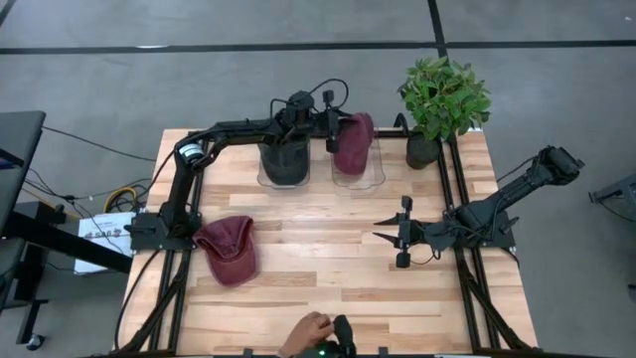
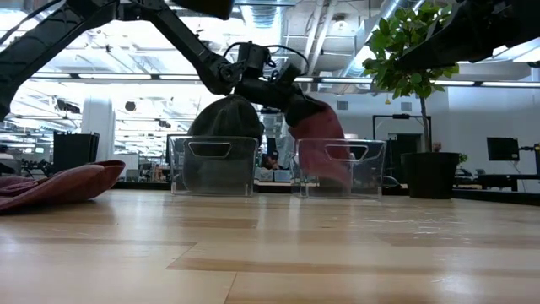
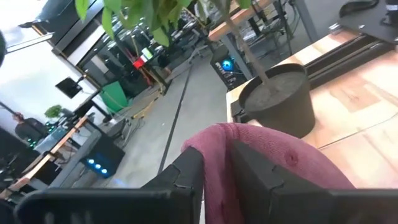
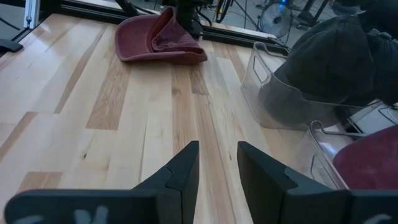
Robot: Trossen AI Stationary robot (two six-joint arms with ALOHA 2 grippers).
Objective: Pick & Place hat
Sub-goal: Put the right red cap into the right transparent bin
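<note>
High view: the left gripper (image 1: 333, 132) reaches over the back bins, jaws pinching a maroon hat (image 1: 354, 142) above the right bin (image 1: 358, 175) — probably about to drop it in. A dark hat (image 1: 283, 159) fills the left bin (image 1: 266, 177); a second maroon hat (image 1: 228, 249) lies on the table (image 1: 328, 298) near the left arm's base. The right gripper (image 1: 403, 232) waits mid-table.

Low view shows what overhead hides — the held hat droops into the bin (image 2: 340, 167), apparently touching inside.

Left wrist view: fingers (image 3: 261, 177) clamp the hat's fabric (image 3: 286, 162), with the plant pot (image 3: 277, 99) beyond.

Right wrist view: its own jaws spread, empty.
</note>
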